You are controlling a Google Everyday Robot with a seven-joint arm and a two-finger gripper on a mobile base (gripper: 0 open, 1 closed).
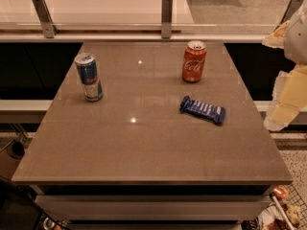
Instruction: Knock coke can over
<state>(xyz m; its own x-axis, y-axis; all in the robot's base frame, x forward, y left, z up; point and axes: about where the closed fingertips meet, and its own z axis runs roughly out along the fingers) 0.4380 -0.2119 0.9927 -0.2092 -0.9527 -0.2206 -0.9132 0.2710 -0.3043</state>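
Foreground: front edge of brown desk (144, 166). Further in, right of centre: flat blue snack bar wrapper (203, 110), white print illegible. At right border, off the desk's side: pale claw (288, 99), well apart from every item; fully open. Left: slim blue-and-silver can (89, 77), upright, red marking, lettering unreadable. Farthest back, rear right: coke can (194, 61), upright, red-orange, white cursive Coca-Cola script. Probable risks: low approach catching the wrapper and dragging it; push too low or too soft, sliding the can toward the rear edge rather than toppling it
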